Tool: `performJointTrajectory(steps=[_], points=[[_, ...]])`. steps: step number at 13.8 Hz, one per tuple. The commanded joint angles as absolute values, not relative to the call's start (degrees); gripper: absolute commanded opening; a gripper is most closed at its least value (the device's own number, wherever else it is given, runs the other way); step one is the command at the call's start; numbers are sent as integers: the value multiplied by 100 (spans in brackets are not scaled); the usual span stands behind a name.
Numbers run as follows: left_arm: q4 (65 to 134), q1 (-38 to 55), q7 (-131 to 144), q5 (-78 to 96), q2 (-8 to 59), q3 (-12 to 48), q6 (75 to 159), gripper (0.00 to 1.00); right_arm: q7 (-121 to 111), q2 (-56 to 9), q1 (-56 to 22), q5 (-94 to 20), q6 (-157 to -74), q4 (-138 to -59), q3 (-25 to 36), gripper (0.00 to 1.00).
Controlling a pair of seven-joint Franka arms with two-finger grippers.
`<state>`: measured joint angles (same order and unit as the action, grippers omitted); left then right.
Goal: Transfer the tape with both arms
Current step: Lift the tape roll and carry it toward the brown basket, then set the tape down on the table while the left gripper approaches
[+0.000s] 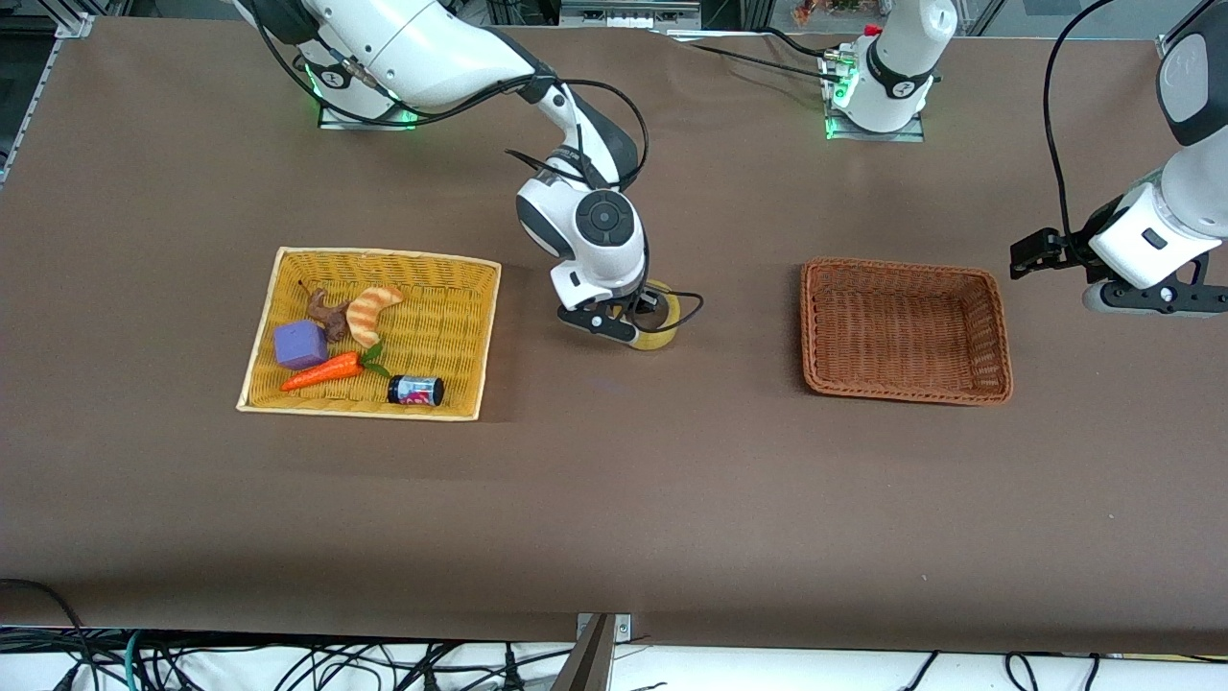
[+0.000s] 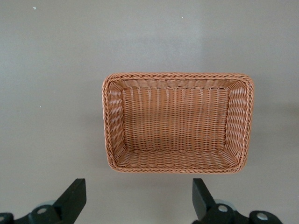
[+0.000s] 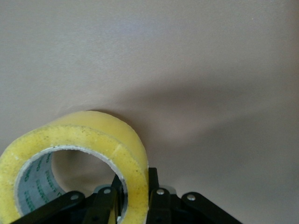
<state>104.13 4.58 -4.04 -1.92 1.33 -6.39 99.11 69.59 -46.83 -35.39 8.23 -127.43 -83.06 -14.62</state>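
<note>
The tape [image 1: 662, 321], a yellowish translucent roll with a grey core, sits low over the brown table between the two baskets. My right gripper [image 1: 641, 317] is shut on the tape's wall, one finger inside the core and one outside, as the right wrist view shows on the tape [image 3: 70, 140]. I cannot tell whether the roll rests on the table or hangs just above it. My left gripper [image 1: 1041, 257] is open and empty, up in the air beside the brown basket [image 1: 907, 331] at the left arm's end; its wrist view shows that basket [image 2: 177, 123] empty below it.
A yellow wicker tray [image 1: 369, 331] toward the right arm's end holds a toy croissant [image 1: 371, 309], a purple cube [image 1: 300, 345], a toy carrot [image 1: 326, 370], a small black jar [image 1: 415, 391] and a brown toy [image 1: 328, 314].
</note>
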Motion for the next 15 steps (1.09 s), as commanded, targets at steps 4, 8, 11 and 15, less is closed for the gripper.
performJointTrajectory(steps=[4, 8, 11, 15], points=[[10397, 413, -554, -88, 167, -615, 9949, 100, 7031, -4782, -3568, 1037, -12691, -8077, -1415, 76], [10380, 422, -467, -1, 254, -441, 9949, 100, 6839, -4440, -3473, 1503, -12246, -7815, -1398, 100], [10371, 422, 58, 227, 404, 77, 10071, 100, 5193, -3852, -2885, 1459, -11078, -7506, -1415, 100], [10371, 492, 1543, 264, 693, 1000, 10283, 100, 2941, -3078, -1629, 1214, -10004, -7523, -1362, 100]])
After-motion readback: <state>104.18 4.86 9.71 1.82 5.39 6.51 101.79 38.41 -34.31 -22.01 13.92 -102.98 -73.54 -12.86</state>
